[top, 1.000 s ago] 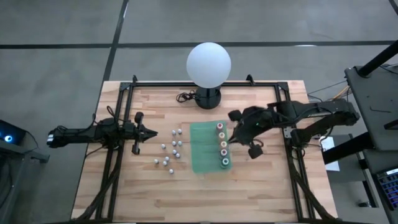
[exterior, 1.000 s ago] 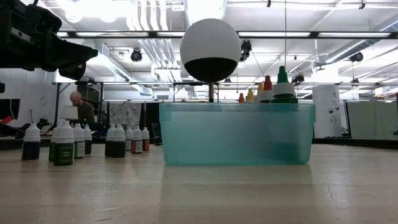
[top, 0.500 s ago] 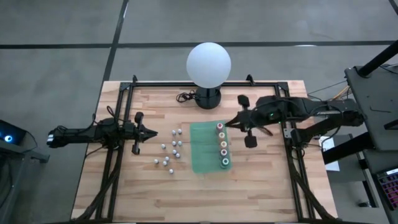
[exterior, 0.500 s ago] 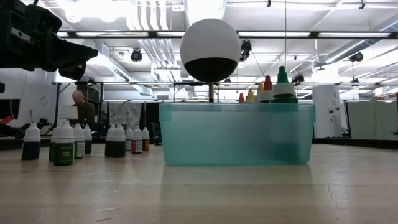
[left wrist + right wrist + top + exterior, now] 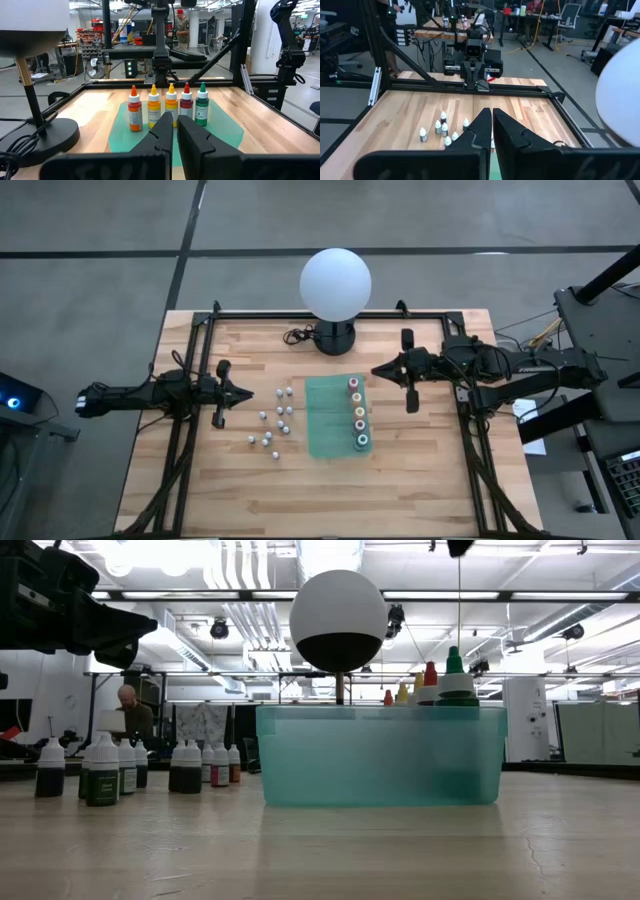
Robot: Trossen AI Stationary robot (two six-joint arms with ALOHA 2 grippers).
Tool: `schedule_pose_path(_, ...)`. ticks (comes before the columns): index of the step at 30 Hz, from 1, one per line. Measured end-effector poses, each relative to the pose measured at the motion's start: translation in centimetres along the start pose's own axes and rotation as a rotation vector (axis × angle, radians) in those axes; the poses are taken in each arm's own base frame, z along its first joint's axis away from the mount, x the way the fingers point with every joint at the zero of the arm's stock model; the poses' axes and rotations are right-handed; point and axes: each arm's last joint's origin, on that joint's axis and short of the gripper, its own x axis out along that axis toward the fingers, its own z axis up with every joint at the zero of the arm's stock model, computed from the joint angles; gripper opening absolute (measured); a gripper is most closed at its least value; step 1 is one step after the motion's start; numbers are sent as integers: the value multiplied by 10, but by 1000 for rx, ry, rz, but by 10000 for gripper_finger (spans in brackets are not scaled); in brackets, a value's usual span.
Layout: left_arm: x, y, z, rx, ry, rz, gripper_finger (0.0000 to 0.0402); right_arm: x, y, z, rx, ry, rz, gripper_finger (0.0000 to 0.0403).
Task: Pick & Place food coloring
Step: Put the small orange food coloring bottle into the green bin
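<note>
Retreating from the green tray (image 5: 335, 420), the right gripper (image 5: 377, 371) now hovers beside it, fingers pressed together, empty. 5 coloured bottles (image 5: 357, 413) stand just ahead of it; 11 white-capped ones (image 5: 272, 420) wait near the closed left gripper (image 5: 248, 393). Next pick needs jaws spread first.

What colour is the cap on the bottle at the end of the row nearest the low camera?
Green; the low view shows it best.
</note>
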Motion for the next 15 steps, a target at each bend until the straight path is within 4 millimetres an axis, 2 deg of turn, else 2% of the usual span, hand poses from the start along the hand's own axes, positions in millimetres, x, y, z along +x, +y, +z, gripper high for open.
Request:
schedule_pose_path(5, 0, 0, 0, 0, 0, 0, 0, -9, 1, -28, 5, -1, 22, 9)
schedule_pose_path(11, 0, 0, 0, 0, 0, 0, 0, -24, 0, -52, -75, -11, 10, 9)
schedule_pose_path(15, 0, 0, 0, 0, 0, 0, 0, -33, 0, -67, -35, -13, 6, 9)
